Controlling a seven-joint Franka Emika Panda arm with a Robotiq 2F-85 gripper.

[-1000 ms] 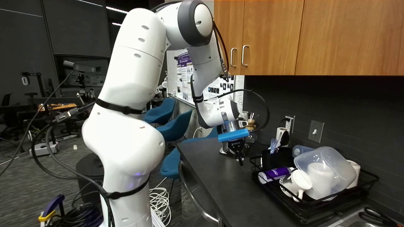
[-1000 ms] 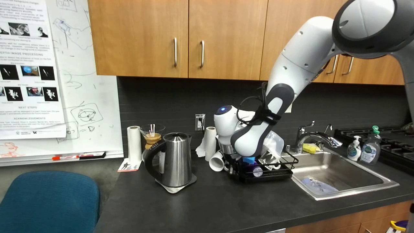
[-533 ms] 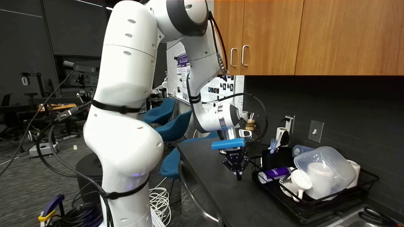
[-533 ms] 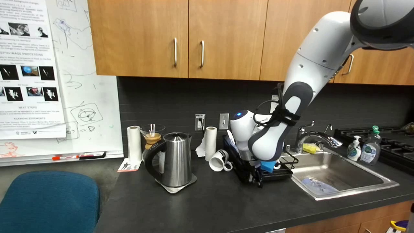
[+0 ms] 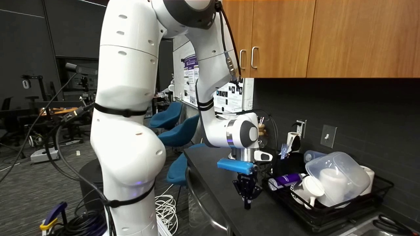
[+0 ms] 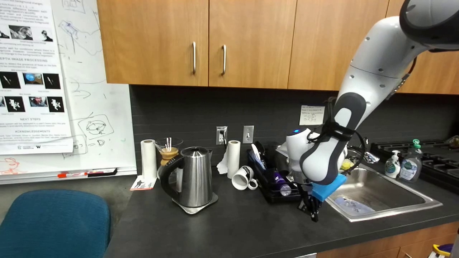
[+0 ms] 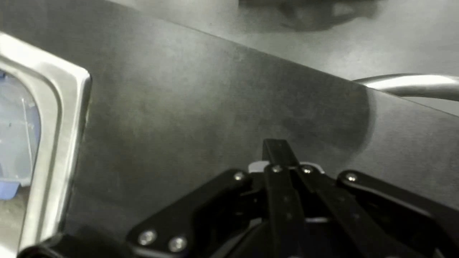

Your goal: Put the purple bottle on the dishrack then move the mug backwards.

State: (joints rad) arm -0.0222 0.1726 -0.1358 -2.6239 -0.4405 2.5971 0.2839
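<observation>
The purple bottle (image 5: 286, 180) lies on its side in the black dishrack (image 5: 295, 213), near the rack's end. It also shows in an exterior view (image 6: 281, 182), in the same rack (image 6: 274, 197). A white mug with a dark print (image 6: 242, 178) lies on its side on the counter, just beside the rack. The mug cannot be made out in the wrist view. My gripper (image 7: 277, 152) is shut and empty, its fingertips together. It points down above the counter in front of the rack, apart from bottle and mug, in both exterior views (image 5: 247, 206) (image 6: 314, 215).
A steel kettle (image 6: 197, 179) stands left of the mug, with a paper towel roll (image 6: 233, 159) behind the mug. The rack also holds a white cup (image 5: 313, 186) and a clear tub (image 5: 351, 177). The sink (image 7: 53, 62) and the counter's front edge lie near my gripper.
The arm has swung along the counter, away from the kettle and mug and toward the sink, and the gripper has come forward, off the rack. The bottle and mug have not moved.
</observation>
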